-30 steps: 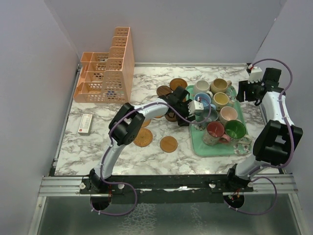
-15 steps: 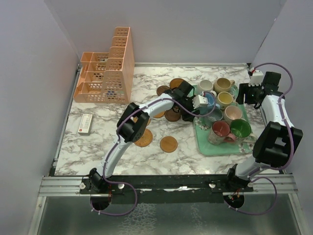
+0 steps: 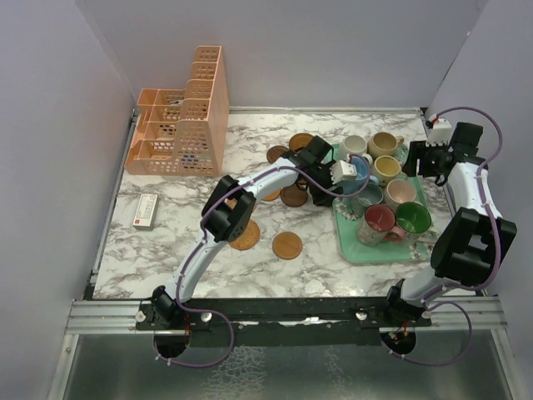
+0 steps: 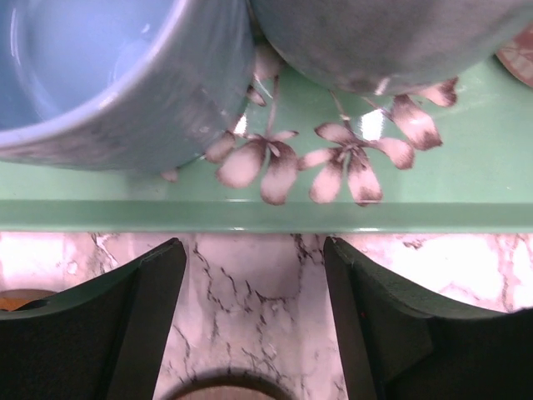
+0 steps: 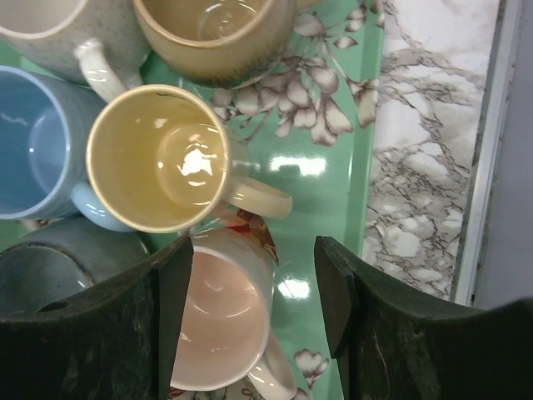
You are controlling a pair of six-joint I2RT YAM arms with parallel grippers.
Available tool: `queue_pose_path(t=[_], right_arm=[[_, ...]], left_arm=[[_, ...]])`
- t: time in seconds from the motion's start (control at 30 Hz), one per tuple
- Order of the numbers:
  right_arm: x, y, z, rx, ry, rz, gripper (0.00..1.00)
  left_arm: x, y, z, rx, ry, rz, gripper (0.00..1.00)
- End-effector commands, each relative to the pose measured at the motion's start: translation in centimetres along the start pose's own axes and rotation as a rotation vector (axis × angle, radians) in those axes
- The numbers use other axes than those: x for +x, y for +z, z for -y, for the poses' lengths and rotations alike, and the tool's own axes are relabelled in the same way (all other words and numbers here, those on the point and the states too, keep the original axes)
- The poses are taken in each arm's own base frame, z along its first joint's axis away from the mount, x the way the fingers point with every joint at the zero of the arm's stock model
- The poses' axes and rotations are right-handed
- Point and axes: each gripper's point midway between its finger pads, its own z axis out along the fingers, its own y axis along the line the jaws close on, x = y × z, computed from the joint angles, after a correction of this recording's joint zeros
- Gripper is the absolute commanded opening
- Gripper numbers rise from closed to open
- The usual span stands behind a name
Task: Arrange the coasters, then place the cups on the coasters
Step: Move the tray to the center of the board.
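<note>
Along the left rim of the tray [image 3: 348, 252], the left gripper [image 4: 251, 271] stands about half spread with nothing between its fingers [image 4: 125, 317]; only bare marble tabletop [image 4: 250, 333] shows in the gap. I judge it sits there, low and facing the blue mug [image 4: 75, 67] and grey mug [image 4: 375, 33], because those 2 are closest to that rim and are the easiest first picks from this side. Across the tray, the right gripper [image 5: 254, 258] hangs likewise parted and empty above the yellow mug [image 5: 158, 158] and pink mug [image 5: 221, 333]. It looks down into them at a slant, a pose that suits a grab by rim or handle. All 8 cups [image 3: 379, 221] stand upright on the tray, crowded together and touching, none of them on a coaster yet. The coasters [image 3: 287, 245] lie flat on the marble to the left of the tray. 2 of them are near the front, well apart from the tray, and at least 3 more are bunched beside the left arm's wrist. Some of these are partly hidden under it, so I cannot count all 8. They form no tidy row, so by my reading the arranging step is unfinished and reaching for a mug now may be early. With the cups packed so tightly, lifting 1 could nudge its neighbours.
</note>
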Motion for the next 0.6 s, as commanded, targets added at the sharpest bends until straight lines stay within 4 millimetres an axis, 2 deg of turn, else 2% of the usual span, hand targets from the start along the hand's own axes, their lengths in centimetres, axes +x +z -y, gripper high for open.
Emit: queue_pose_path(t=[0.0, 0.1, 0.2, 0.33, 0.57], right_arm=[[-2.5, -1.8, -1.9, -0.092, -0.024, 0.088, 0.62], [-3.3, -2.5, -2.5, -0.114, -0.025, 0.111, 0.62], [-4.0, -3.2, -3.2, -0.141, -0.024, 0.133, 0.63], [-4.3, -4.1, -4.5, -0.19, -0.025, 0.16, 0.63], [-4.7, -4.9, -6.1, -0.247, -0.05, 0.218, 0.63]], left_arm=[[-4.9, -4.9, 0.3, -0.042, 0.062, 0.091, 0.73], [-5.7, -7.4, -1.3, -0.105, 0.041, 0.109, 0.74], [-5.7, -9.2, -3.8, -0.202, -0.013, 0.11, 0.76], [-4.6, -10.8, -7.9, -0.314, -0.146, 0.12, 0.76], [-1.3, -13.1, -14.3, -0.498, -0.345, 0.157, 0.68]])
